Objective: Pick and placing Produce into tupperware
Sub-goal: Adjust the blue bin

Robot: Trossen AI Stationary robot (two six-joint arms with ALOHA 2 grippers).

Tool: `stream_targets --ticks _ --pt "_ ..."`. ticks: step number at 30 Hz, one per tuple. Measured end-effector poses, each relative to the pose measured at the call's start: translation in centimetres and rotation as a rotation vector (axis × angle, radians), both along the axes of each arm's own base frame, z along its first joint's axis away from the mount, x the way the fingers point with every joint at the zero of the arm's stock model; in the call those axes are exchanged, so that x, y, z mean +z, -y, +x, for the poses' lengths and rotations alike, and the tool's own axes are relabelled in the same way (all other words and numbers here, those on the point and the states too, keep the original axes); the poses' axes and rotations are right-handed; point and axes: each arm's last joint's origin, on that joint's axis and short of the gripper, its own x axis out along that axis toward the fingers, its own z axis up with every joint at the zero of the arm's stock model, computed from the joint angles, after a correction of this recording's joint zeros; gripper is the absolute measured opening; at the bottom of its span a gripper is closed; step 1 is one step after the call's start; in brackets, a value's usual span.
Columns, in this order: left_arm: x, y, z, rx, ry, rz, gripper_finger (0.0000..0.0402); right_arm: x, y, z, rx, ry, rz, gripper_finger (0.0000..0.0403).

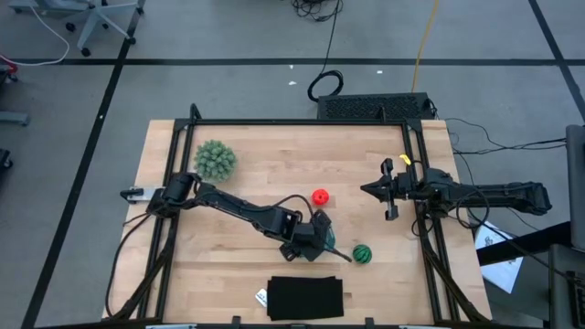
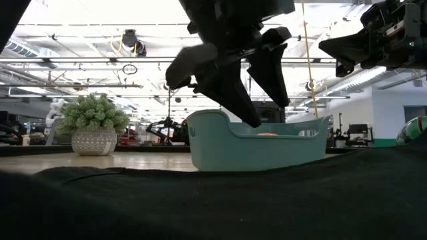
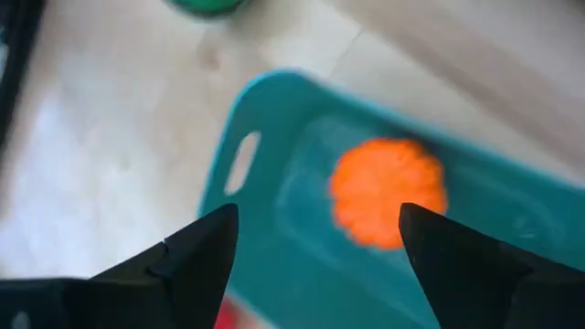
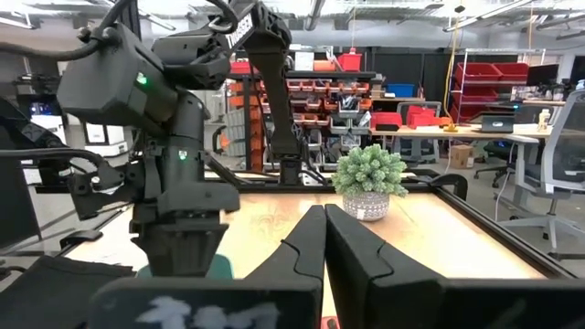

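The teal tupperware (image 3: 274, 210) (image 2: 253, 147) stands on the wooden table, mostly hidden under my left arm in the high view. An orange produce piece (image 3: 388, 192) lies inside it on the bottom. My left gripper (image 3: 315, 247) (image 2: 263, 107) hangs open just above the tub, pointing steeply down, with nothing between its fingers. The red piece (image 1: 320, 196) lies on the table beyond the tub, and the striped green piece (image 1: 362, 254) to the tub's right. My right gripper (image 1: 367, 190) waits shut at the table's right side, raised and level.
A bushy green plant in a pot (image 1: 216, 160) stands at the far left of the table. A flat black rectangle (image 1: 306, 299) lies at the near edge, with a small white tag beside it. The dark frame rails (image 1: 416, 164) run along the table's sides.
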Motion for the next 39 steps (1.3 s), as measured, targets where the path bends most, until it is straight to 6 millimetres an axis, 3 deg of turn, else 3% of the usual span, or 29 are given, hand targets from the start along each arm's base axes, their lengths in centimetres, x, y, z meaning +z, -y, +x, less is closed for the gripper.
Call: stream_targets --ticks 3,5,13,26,32,39 --pt "0.6 0.4 -0.5 0.024 0.004 0.026 0.0282 0.0 0.0 0.0 0.001 -0.001 0.004 0.0" --pt "1.2 0.7 -1.1 0.032 -0.009 0.026 0.0245 0.0 0.0 0.0 0.001 -0.001 0.008 0.0" --pt "2.7 -0.1 -1.7 0.166 -0.008 -0.039 0.002 -0.1 0.0 0.1 0.001 -0.007 0.008 0.0" --pt "3.3 -5.2 0.3 0.341 0.121 -0.117 0.0001 -0.2 0.0 0.1 0.003 -0.017 0.028 0.0" --pt "3.2 -5.8 0.4 0.345 0.118 -0.127 0.0001 -0.2 0.0 0.1 0.003 -0.018 0.028 0.0" --pt "1.3 -5.6 1.5 0.297 0.12 -0.117 0.0 -0.2 0.0 0.1 0.003 -0.018 0.025 0.0"
